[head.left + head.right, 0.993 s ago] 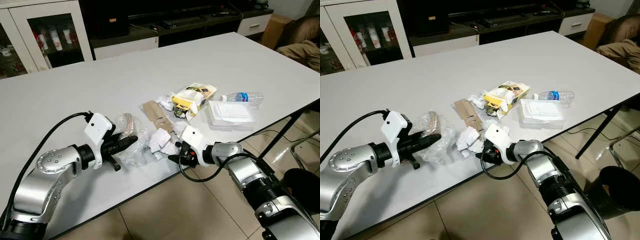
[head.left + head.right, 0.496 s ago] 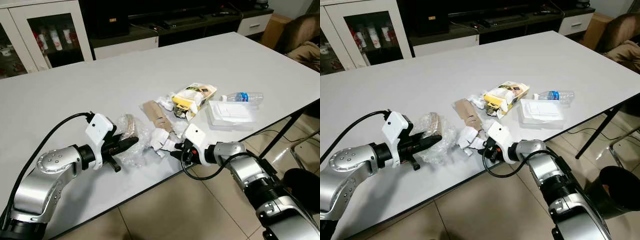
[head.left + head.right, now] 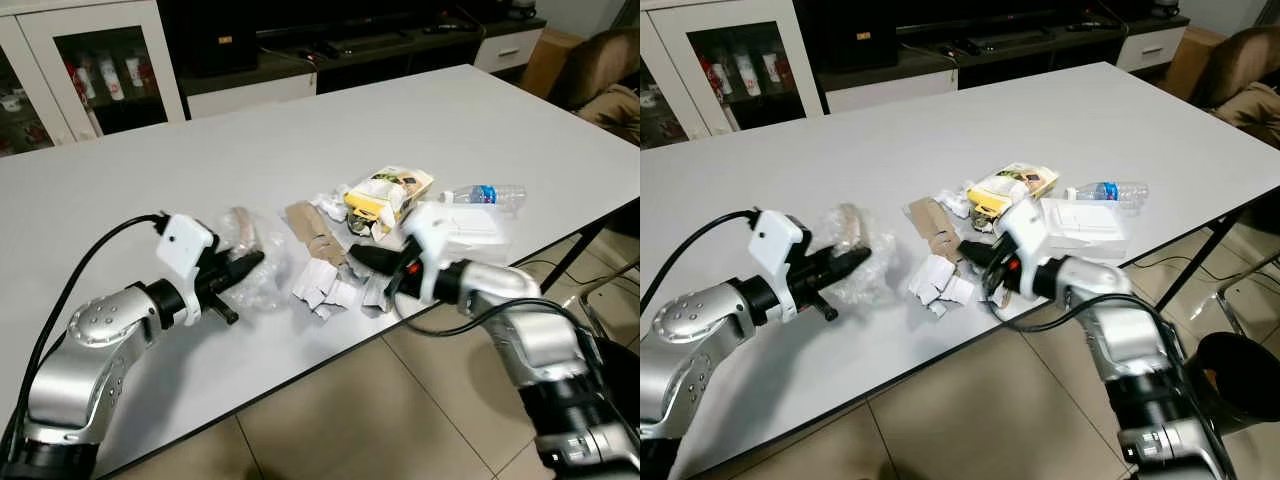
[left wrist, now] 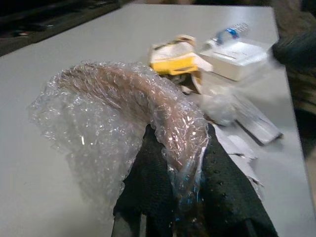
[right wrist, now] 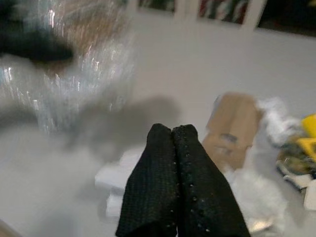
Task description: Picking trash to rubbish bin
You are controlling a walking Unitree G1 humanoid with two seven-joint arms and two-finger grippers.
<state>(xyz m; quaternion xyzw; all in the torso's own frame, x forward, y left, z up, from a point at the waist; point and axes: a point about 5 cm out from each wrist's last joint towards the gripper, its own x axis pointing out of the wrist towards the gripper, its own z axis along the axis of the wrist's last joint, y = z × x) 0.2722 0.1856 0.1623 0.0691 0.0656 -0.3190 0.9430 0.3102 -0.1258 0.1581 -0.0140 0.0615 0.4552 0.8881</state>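
White table [image 3: 120, 190]: smooth matte top, near edge running diagonally from near left to far right; all the trash lies in a band close to that edge, and the far half of the top is bare. Tiled floor [image 3: 330, 420] lies open below the near edge.

Left gripper [image 3: 252, 262]: clenched on the bubble wrap [image 4: 123, 113], a crumpled clear sheet that drapes over the fingers in the left wrist view and wraps something brownish. It is held just above the table, left of the pile.

Right gripper [image 3: 970, 250]: fingers pressed together with nothing between them, held low over the pile, the tip beside the torn white paper scraps [image 3: 937, 280].

Pile, left to right:
- brown cardboard piece [image 3: 312, 232], flat and creased
- crumpled white tissue [image 3: 328, 203]
- yellow and white packet [image 3: 385, 192], crushed
- white foam tray [image 3: 470, 225], rectangular, near the table's edge
- clear plastic bottle [image 3: 490, 193] with blue label, lying on its side just beyond the tray

Far background: glass-door cabinet [image 3: 90, 70], dark TV stand [image 3: 300, 50].
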